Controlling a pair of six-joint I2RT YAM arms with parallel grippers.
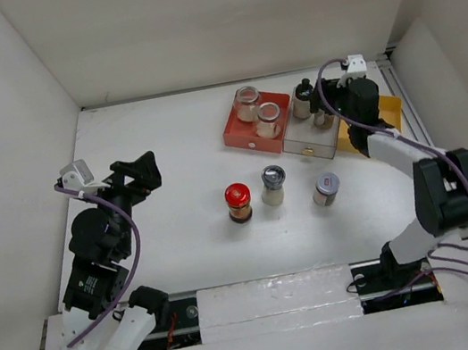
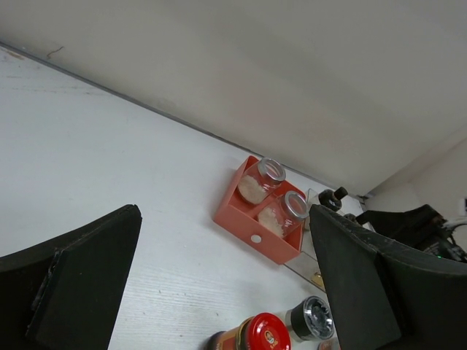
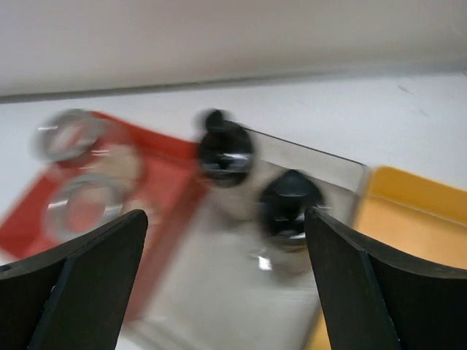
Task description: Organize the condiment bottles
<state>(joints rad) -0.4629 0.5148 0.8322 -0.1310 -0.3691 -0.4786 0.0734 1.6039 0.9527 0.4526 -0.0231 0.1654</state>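
Two clear silver-rimmed jars (image 1: 246,100) (image 1: 269,117) stand in the red tray (image 1: 241,136). Two black-capped bottles (image 1: 303,96) (image 1: 321,117) stand in the clear tray (image 1: 310,143). A dark jar with a red lid (image 1: 238,201) and two silver-lidded jars (image 1: 273,184) (image 1: 327,187) stand on the table in a row. My right gripper (image 1: 337,108) is open and empty just over the clear tray; its blurred wrist view shows the nearer black-capped bottle (image 3: 290,204) close to its right finger. My left gripper (image 1: 138,172) is open and empty at the far left.
A yellow tray (image 1: 389,114) lies right of the clear tray, partly under my right arm. White walls close in the table at the back and both sides. The left wrist view shows the red tray (image 2: 248,227) and the red-lidded jar (image 2: 257,335) ahead.
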